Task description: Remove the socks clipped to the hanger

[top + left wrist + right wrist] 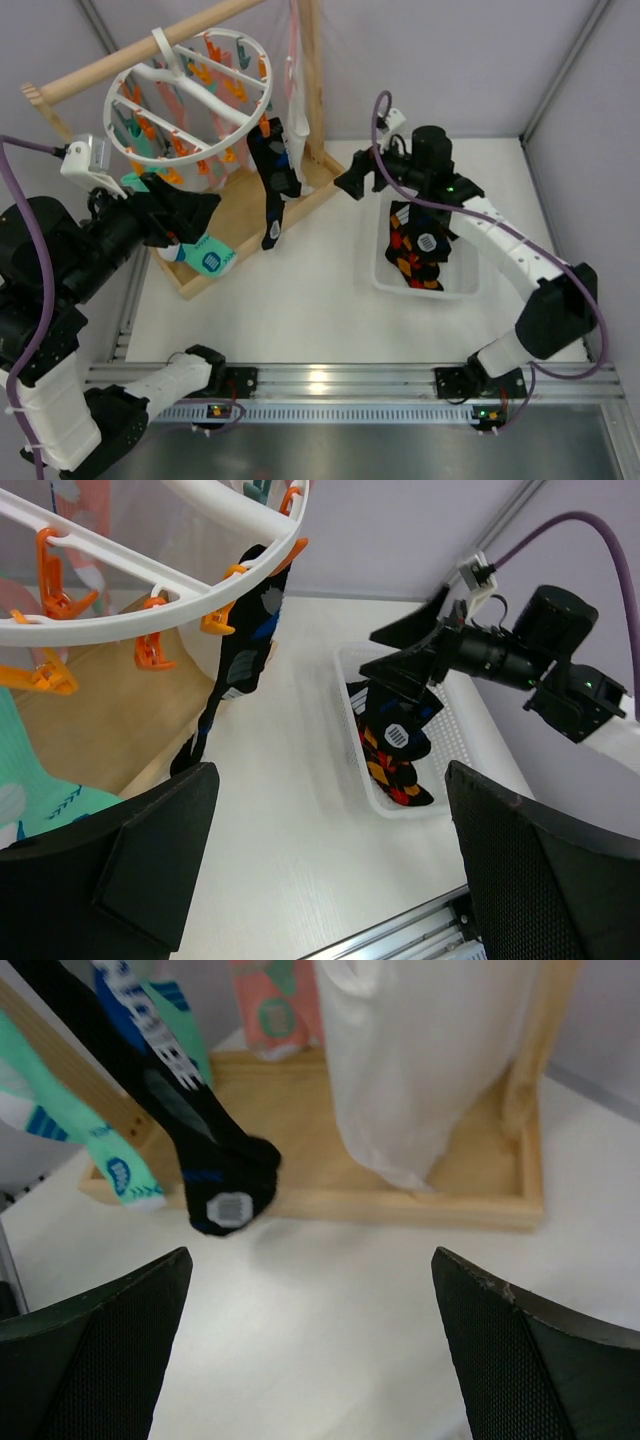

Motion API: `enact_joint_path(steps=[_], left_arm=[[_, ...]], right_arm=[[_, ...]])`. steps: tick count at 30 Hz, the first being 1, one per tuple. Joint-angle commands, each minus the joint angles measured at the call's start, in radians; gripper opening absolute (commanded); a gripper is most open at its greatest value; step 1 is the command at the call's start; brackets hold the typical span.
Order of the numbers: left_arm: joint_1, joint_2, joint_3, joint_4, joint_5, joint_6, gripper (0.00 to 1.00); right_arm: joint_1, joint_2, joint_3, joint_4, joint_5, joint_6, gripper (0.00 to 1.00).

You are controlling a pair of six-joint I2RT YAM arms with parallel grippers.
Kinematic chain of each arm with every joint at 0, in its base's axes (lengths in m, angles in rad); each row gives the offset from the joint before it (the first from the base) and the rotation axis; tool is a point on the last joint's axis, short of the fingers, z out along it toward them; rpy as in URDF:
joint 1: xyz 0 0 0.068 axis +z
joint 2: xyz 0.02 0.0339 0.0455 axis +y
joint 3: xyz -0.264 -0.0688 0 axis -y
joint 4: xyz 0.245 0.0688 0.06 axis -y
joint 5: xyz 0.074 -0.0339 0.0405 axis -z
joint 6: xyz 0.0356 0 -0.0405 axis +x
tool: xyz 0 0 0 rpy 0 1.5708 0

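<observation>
Status: task partly done, most of it outstanding, in my judgement.

From the top camera I am seeing the hanger (240,32) hooked on the rail of the wooden frame (130,57) at about 10 o'clock on the table (310,290). Socks are still hanging from its clips. A black sock (272,180) with blue and grey patches is dangling from the ring's 4 o'clock edge, its toe reaching down past the frame's base. A teal sock (207,258) is hanging at the ring's 7 o'clock side. A pink sock (268,1005) is showing in the right wrist view behind a white cloth (420,1060). I cannot count the remainder; the clips are overlapping.

At 3 o'clock a clear bin (425,291) is holding a black diamond-patterned sock (412,250), lying free of any clip.

The left gripper (330,780) is hovering just below the ring with its jaws standing wide apart and nothing between them. The teal sock is sitting just outside its left finger, not in the gap.

The right gripper (311,1260) is hanging over the far end of the bin, facing toward 9 o'clock at the black sock, jaws likewise spread and empty.

I am judging the black sock to be the nearest candidate for the right arm and the teal one for the left; the pink one is waiting after them.
</observation>
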Motion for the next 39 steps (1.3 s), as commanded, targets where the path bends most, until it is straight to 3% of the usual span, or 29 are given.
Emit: enact_joint_path(steps=[1, 9, 12, 15, 17, 19, 20, 23, 29, 33, 39], left_arm=[[0.002, 0.017, 0.030, 0.051, 0.009, 0.005, 0.99], [0.002, 0.037, 0.065, 0.051, 0.023, 0.002, 0.99], [0.002, 0.048, 0.065, 0.051, 0.009, -0.015, 0.99], [0.002, 0.066, 0.094, 0.052, -0.018, -0.062, 0.99], [0.000, 0.058, 0.100, 0.069, -0.091, -0.104, 0.99], [0.002, 0.054, 0.102, 0.109, -0.107, -0.110, 0.99], [0.002, 0.066, 0.108, 0.112, -0.133, -0.116, 0.99], [0.002, 0.095, 0.117, 0.107, -0.146, -0.116, 0.99], [0.002, 0.175, 0.126, 0.103, -0.169, -0.133, 0.99], [0.000, 0.212, 0.140, 0.097, -0.198, -0.136, 0.99], [0.000, 0.227, 0.088, 0.077, -0.285, -0.119, 0.99]], right_arm=[[0.071, 0.175, 0.172, 0.138, -0.172, -0.036, 0.99], [0.134, 0.427, 0.396, 0.221, -0.311, -0.037, 0.99], [0.178, 0.499, 0.462, 0.214, -0.333, -0.048, 0.95], [0.209, 0.568, 0.511, 0.224, -0.328, -0.033, 0.72], [0.221, 0.585, 0.502, 0.281, -0.321, 0.002, 0.37], [0.230, 0.561, 0.472, 0.324, -0.293, 0.024, 0.08], [0.243, 0.544, 0.452, 0.362, -0.275, 0.027, 0.00], [0.281, 0.460, 0.313, 0.425, -0.160, 0.028, 0.00], [0.449, 0.315, 0.171, 0.398, 0.265, 0.018, 0.00], [0.569, 0.289, 0.169, 0.346, 0.475, -0.019, 0.00], [0.703, 0.355, 0.269, 0.235, 0.635, -0.080, 0.00]])
